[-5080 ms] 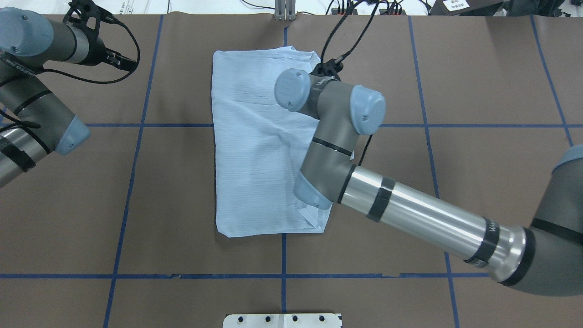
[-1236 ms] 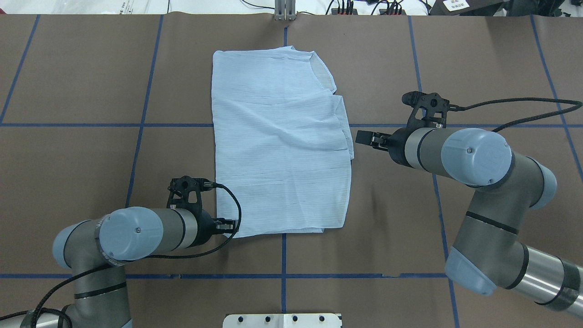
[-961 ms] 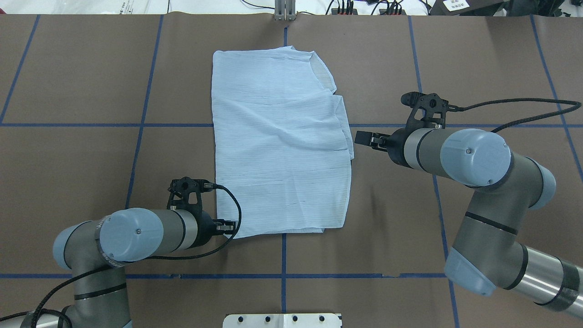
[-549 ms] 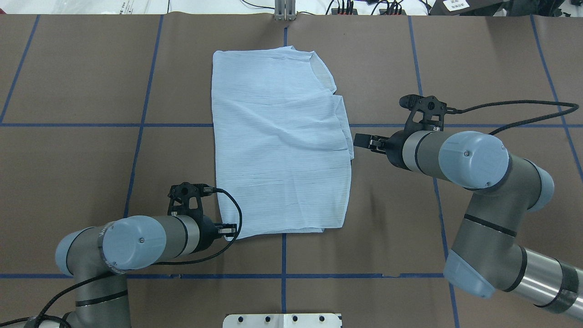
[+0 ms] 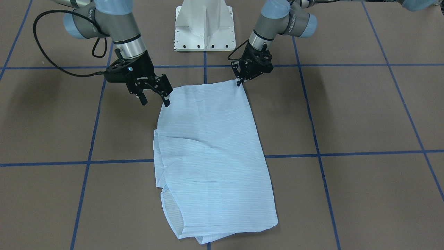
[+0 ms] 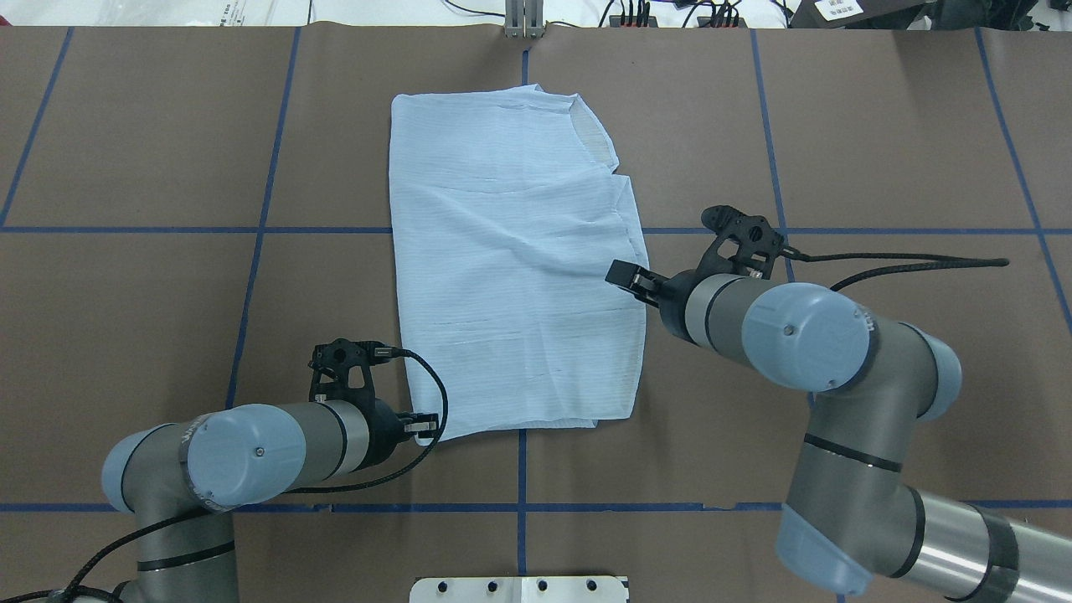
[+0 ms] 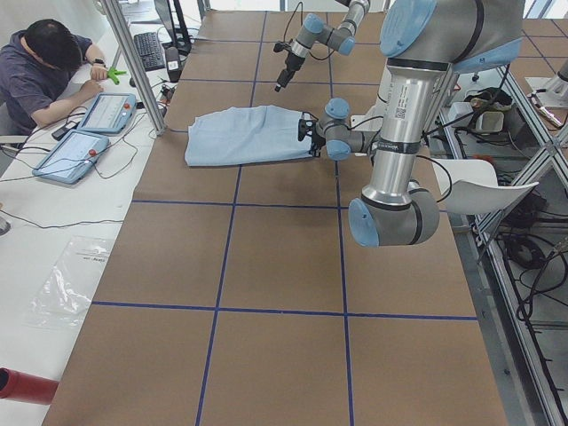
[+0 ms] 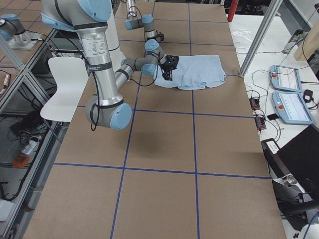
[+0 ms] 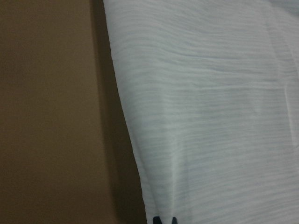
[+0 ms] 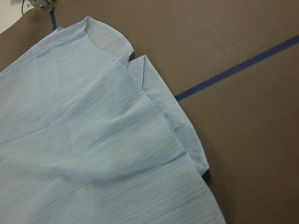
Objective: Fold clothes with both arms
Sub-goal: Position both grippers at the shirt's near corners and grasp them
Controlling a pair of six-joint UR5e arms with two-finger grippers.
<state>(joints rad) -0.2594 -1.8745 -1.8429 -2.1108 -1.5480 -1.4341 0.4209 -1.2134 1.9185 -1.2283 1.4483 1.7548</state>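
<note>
Condition and position: you have the shirt [image 6: 511,251] lying flat on the brown table [image 6: 151,134], folded into one long panel. It sits across the blue tape line [image 6: 521,477] that runs out from the robot's base.

Orientation: the long axis runs straight away from the robot. The neck opening [image 6: 593,138] is at the far end, on the robot's right side. The plain short edge lies nearest the base.

Handling, as judged: the cloth is thin, light and limp, with soft creases across it. Expect it to sag between any two holds and not to keep a line of its own. The stacked layers may slide apart, most likely along the stepped right edge. Take hold at corners or edges, through every layer, and lift both sides together.

Left gripper [image 5: 239,81]: its jaws are drawn narrow at the near left corner. The wrist view shows cloth puckering from the tips, so I judge the corner pinched.

Right gripper [image 5: 155,102]: its jaws stand wide, holding nothing, at the right long edge. You cannot tell whether it touches the cloth. The near right corner may be the better hold.
</note>
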